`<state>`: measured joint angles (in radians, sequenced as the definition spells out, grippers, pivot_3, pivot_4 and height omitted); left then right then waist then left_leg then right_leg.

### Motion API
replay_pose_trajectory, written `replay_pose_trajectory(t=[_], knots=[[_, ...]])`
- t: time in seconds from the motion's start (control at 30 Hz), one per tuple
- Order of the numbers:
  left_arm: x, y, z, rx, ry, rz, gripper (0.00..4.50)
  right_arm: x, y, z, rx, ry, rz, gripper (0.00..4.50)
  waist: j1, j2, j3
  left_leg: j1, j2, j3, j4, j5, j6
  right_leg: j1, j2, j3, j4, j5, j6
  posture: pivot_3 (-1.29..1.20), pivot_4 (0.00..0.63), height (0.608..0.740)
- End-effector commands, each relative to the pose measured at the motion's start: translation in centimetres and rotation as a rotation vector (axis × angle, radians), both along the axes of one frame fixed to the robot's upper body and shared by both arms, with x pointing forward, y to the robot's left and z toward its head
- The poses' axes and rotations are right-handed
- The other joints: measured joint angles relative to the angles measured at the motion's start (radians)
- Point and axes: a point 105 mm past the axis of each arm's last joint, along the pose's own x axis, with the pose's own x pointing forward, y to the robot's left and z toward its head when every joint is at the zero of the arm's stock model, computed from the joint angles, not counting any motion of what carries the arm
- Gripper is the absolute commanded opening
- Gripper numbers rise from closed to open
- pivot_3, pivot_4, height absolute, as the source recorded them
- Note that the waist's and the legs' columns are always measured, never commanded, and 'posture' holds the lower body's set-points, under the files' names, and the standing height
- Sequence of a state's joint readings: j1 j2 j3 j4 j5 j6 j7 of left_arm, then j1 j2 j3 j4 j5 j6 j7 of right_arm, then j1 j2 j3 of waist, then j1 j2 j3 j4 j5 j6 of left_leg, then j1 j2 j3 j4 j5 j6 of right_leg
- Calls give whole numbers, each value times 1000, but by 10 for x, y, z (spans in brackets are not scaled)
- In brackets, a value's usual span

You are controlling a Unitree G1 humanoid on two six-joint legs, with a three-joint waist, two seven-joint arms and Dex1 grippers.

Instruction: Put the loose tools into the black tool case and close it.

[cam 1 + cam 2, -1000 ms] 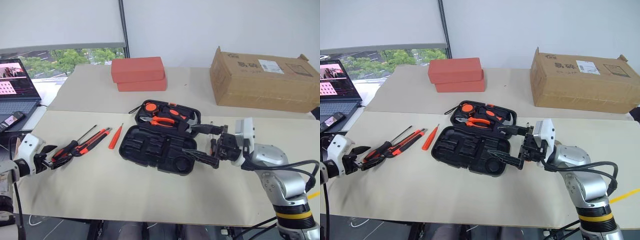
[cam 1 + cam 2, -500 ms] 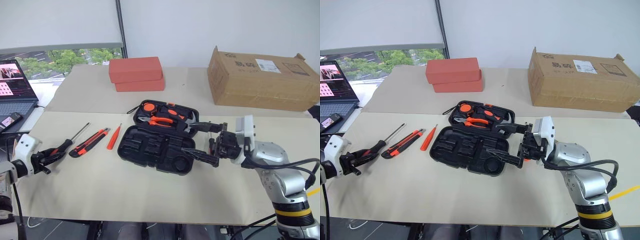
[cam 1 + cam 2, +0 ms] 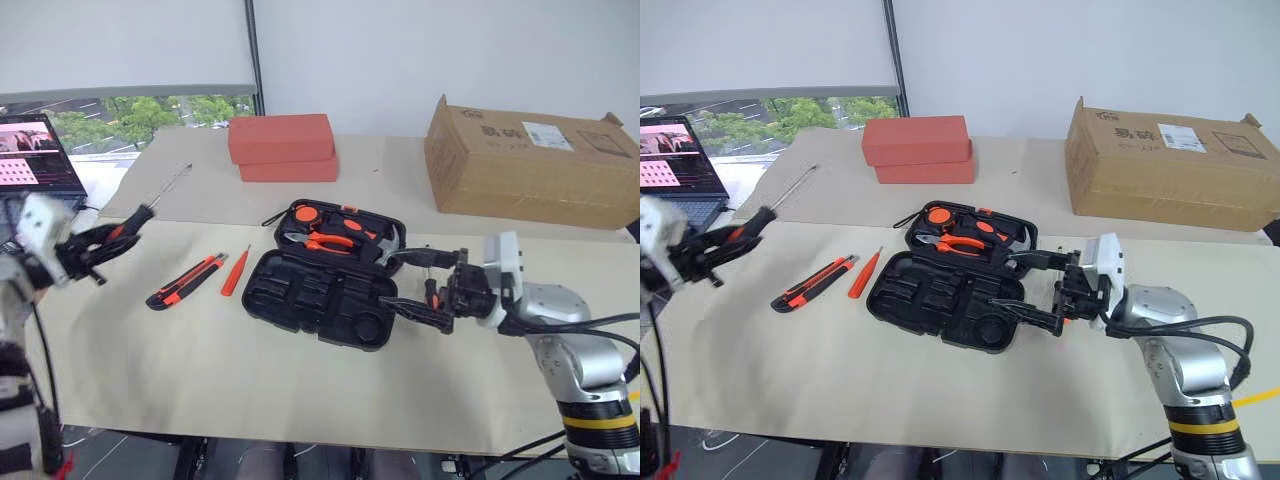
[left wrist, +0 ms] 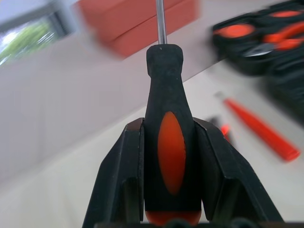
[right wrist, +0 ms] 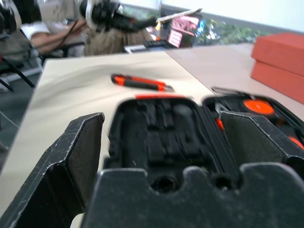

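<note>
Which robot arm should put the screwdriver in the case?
Left, probably: its pincer already grips the black-and-orange-handled screwdriver. The right pincer waits open and empty beside the open black plastic case.

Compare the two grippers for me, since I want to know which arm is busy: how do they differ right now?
The left gripper is shut on a screwdriver, gripping its black-and-orange handle; the right gripper is open and holds nothing. The left gripper is raised above the table, off to the left of the tool case; the right gripper is also raised beside the case's right edge, pointing at it. Both have two black fingers.
</note>
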<state>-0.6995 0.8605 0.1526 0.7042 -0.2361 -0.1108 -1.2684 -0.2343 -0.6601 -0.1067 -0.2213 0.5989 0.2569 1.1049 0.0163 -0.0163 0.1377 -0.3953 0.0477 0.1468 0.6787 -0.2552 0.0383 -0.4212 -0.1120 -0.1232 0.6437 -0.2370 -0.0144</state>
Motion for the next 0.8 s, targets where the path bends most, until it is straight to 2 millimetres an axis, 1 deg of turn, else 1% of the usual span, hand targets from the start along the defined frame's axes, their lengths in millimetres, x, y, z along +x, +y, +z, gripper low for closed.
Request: replay_pose_trajectory(t=[0.03,0.1,0.13,0.17,0.27,0.4,0.5,0.6,0.67,0.8], knots=[[13,-52,3,201,-66,-249,964,-1,-9,8,1,-66,-35,4500,-3,-1,0,0,0,0,0,0,0,0,0,0,0,0,0,0,150,711],[20,-82,-1,288,-92,-376,964,-4,-12,5,6,-67,-57,4500,-6,-1,0,-2,0,1,1,0,0,-1,1,0,0,0,0,0,150,711],[21,-91,-3,314,-99,-417,964,-5,-14,4,9,-65,-66,4500,-8,-1,0,-2,0,1,1,0,-1,-1,1,0,0,0,0,0,150,711],[23,-98,-5,345,-101,-450,964,-7,-15,3,9,-64,-79,4500,-12,-1,0,-2,0,1,1,1,-1,-1,2,1,-1,0,0,0,150,711],[27,-113,-15,444,-105,-515,964,-13,-22,-1,7,-57,-123,4500,-23,-1,0,-2,0,1,0,1,-1,-2,3,1,-2,0,0,0,150,711],[32,-137,-16,464,-115,-574,964,-23,-34,-5,8,-49,-202,4500,-26,-2,0,-2,0,1,0,1,-1,-2,3,1,-2,0,0,0,150,711],[30,-146,-22,497,-108,-626,964,-30,-38,-5,7,-43,-236,4500,-22,-2,0,-2,0,0,1,-3,5,-1,1,1,-1,0,1,0,150,711],[29,-155,-28,533,-101,-660,964,-37,-38,-4,11,-40,-261,4500,-21,-2,0,-2,0,-1,1,-4,8,-1,1,1,-1,-1,2,0,150,711],[31,-157,-31,553,-97,-652,964,-40,-36,-4,4,-29,-270,4500,-22,-2,0,-2,0,-1,1,-4,8,-1,2,1,-1,-1,1,0,150,711],[37,-155,-37,586,-79,-602,964,-40,-39,-5,-34,-20,-302,4500,-25,-2,0,-2,0,-1,1,-4,8,-2,2,1,0,-1,1,0,150,711]])
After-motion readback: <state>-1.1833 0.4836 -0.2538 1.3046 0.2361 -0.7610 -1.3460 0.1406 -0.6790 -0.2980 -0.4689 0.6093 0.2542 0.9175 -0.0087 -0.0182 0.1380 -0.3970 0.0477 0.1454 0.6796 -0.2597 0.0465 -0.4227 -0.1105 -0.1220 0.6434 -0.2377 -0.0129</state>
